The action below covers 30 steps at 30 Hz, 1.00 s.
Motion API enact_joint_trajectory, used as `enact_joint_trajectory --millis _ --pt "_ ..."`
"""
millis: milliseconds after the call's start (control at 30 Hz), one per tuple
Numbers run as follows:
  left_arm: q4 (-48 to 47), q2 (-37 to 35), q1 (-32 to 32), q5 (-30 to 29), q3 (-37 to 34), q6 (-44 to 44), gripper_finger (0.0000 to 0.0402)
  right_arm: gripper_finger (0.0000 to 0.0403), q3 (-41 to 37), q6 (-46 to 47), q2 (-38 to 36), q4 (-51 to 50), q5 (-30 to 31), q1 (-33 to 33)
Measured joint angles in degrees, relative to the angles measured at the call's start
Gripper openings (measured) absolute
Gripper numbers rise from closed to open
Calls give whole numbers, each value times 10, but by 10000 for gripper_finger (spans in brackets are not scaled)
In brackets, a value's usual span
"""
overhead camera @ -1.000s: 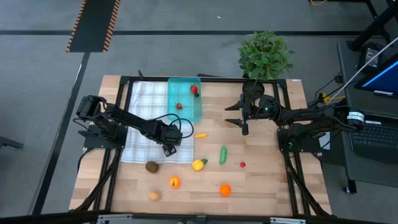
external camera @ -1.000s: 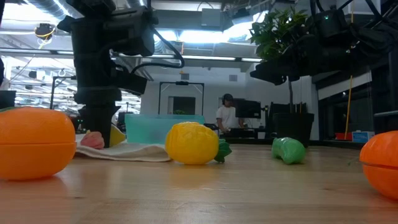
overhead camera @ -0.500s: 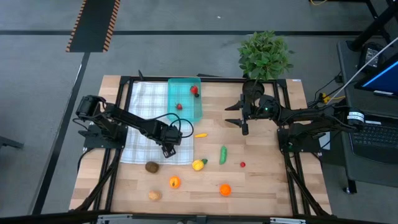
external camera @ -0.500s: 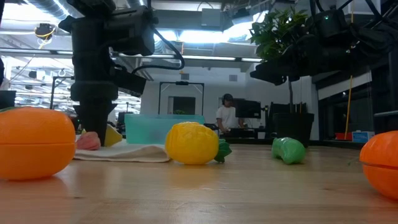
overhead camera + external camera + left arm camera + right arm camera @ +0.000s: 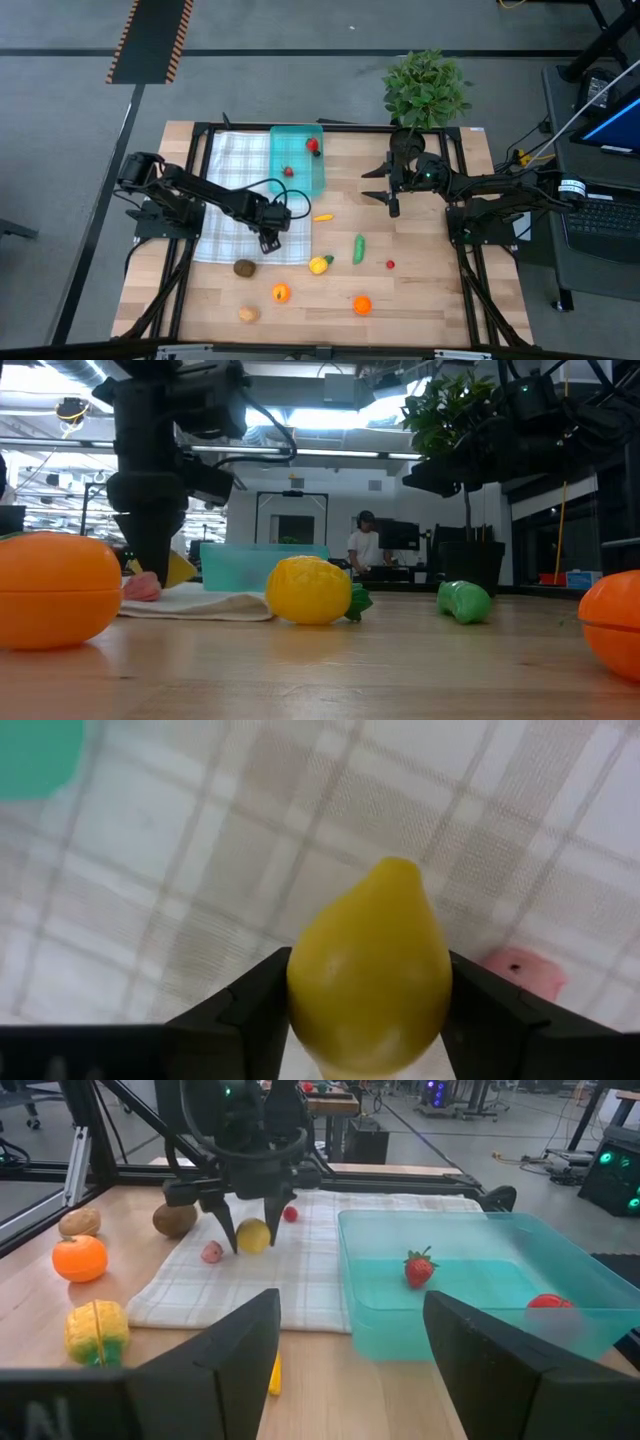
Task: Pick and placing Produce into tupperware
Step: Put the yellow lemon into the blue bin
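Observation:
My left gripper points down over the white checked cloth and is shut on a yellow pear-shaped piece of produce. A small pink piece lies on the cloth beside it. The teal tupperware stands on the table at the cloth's right edge, with a strawberry and another red piece in it. My right gripper hangs open and empty above the table, right of the tupperware. More produce lies on the bare wood near the front. My left gripper pinches the yellow piece's wide body between its two fingers, one on each side. The fingers come from above, pointing down. The piece is tilted, its narrow end toward the cloth; I cannot tell whether it is clear of the cloth.
On the wood lie a green piece, a yellow one, a brown one, two orange ones, a small red one and a tan one. A potted plant stands at the far edge.
My left gripper has turned a little above the cloth, staying over the same spot. The yellow piece at its fingertips has tilted and now shows slightly higher against the cloth in the low view.

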Motion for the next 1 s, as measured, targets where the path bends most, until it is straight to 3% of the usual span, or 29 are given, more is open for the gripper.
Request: enact_joint_trajectory --millis 267,567,767,1000 --pt "1 -36 18 -41 0 75 200 249 0 0 0 -2 0 0" --pt "26 -140 42 -72 -3 148 200 249 0 2 0 -1 0 0" --pt "132 -224 50 -89 -76 181 200 249 0 3 0 -1 0 0" --pt "321 -322 54 -88 -194 217 200 249 0 3 0 -1 0 0"
